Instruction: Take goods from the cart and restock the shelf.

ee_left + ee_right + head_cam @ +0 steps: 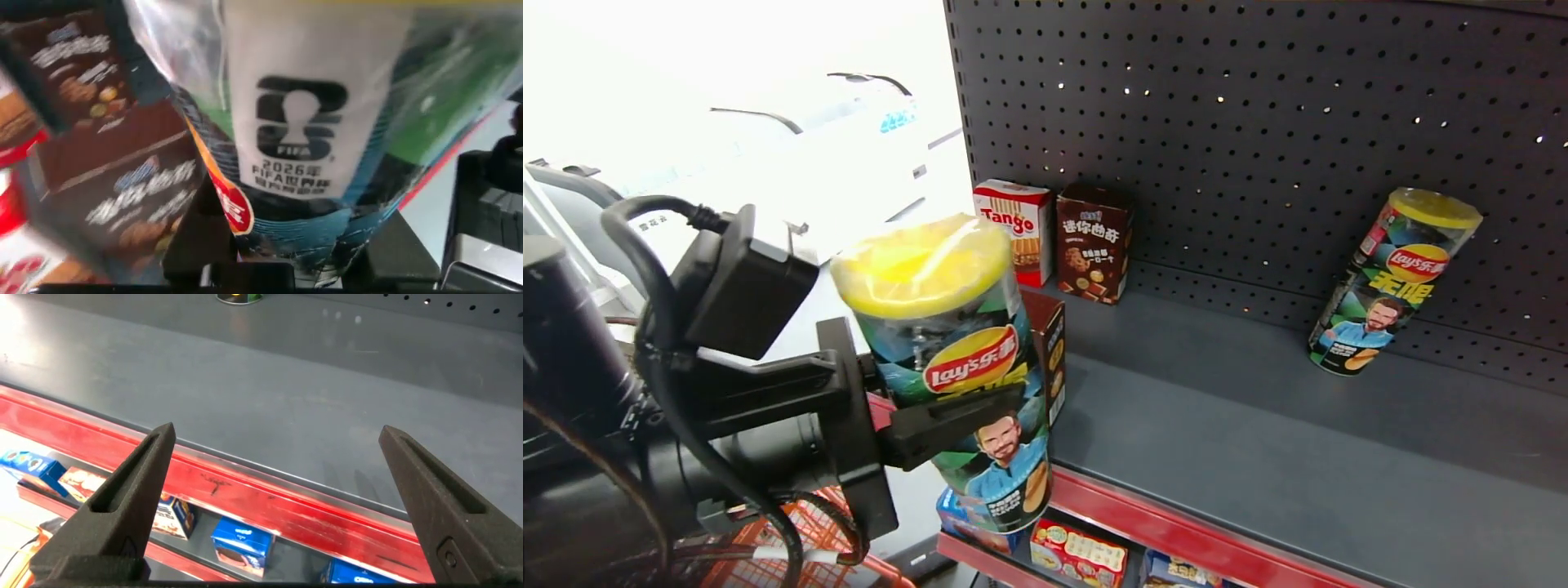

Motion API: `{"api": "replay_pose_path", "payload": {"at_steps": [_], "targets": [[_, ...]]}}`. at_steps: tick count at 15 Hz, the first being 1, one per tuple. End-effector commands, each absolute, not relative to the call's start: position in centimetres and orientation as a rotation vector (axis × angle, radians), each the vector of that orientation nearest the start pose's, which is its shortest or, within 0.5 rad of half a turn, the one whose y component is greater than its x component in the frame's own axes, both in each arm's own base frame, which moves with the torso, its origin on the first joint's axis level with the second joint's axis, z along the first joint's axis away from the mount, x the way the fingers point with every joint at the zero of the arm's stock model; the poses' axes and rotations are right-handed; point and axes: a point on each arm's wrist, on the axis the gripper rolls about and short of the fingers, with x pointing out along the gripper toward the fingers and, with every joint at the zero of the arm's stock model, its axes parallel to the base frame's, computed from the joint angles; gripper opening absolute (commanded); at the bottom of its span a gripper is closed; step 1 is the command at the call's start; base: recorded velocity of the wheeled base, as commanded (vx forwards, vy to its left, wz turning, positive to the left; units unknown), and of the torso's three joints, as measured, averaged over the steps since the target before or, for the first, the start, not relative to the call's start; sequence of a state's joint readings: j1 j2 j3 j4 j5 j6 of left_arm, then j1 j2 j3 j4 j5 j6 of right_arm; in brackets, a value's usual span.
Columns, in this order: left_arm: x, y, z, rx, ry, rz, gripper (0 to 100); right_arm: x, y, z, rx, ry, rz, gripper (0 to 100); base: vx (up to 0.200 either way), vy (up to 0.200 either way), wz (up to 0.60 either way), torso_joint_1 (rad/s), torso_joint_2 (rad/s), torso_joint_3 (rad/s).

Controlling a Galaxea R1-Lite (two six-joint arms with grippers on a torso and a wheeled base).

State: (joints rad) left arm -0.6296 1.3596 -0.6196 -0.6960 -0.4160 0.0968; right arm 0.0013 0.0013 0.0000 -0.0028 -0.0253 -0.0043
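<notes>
1. One grey shelf [1258, 425] with a pegboard back [1258, 122] fills the right two thirds of your head view. One red rail [1176, 523] runs along its front edge.
2. One orange wire cart [792, 539] sits at the bottom left of the frame.
3. You have two grippers. The left gripper [947, 392], left of centre, is clamped on a chip can. The right gripper [278, 433] has its jaws wide apart with nothing between them, above the red rail.
4. You can count two chip cans. The held chip can [956, 343] is upright, in front of the shelf's left end. The second can [1392, 282] stands at the right of the frame, against the pegboard.
5. There are four boxes on the shelf. A red and white box [1013, 229] and a brown box [1093, 243] stand side by side at upper centre. Another brown box [1052, 343] and another red and white box are just behind the held can.
6. Small packs [1078, 551] lie on the lower shelf at bottom centre; you cannot tell their number.
</notes>
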Motion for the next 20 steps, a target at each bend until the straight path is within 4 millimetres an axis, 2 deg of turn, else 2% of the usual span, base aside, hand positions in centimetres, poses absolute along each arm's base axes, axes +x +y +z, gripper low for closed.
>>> {"api": "replay_pose_path", "payload": {"at_steps": [1, 6, 9, 20], "targets": [[18.9, -15.8, 22.4, 0.097, 0.02, -1.113, 0, -2.3, -0.1, 7.6, -0.006, 0.0, -0.025, 100, 0.0, 0.0, 0.0, 0.0, 0.0, 0.0], [20.6, -17.3, 21.8, 0.144, 0.015, -1.186, 0, -2.3, -0.1, 7.6, -0.005, 0.0, -0.026, 100, 0.0, 0.0, 0.0, 0.0, 0.0, 0.0], [21.6, -18.2, 22.6, 0.138, -0.02, -1.233, 0, -2.3, -0.1, 7.6, -0.005, -0.001, -0.026, 100, 0.0, 0.0, 0.0, 0.0, 0.0, 0.0], [21.8, -18.9, 22.4, 0.137, -0.018, -1.265, 0, -2.3, -0.1, 7.6, -0.005, 0.0, -0.026, 100, 0.0, 0.0, 0.0, 0.0, 0.0, 0.0]]}}
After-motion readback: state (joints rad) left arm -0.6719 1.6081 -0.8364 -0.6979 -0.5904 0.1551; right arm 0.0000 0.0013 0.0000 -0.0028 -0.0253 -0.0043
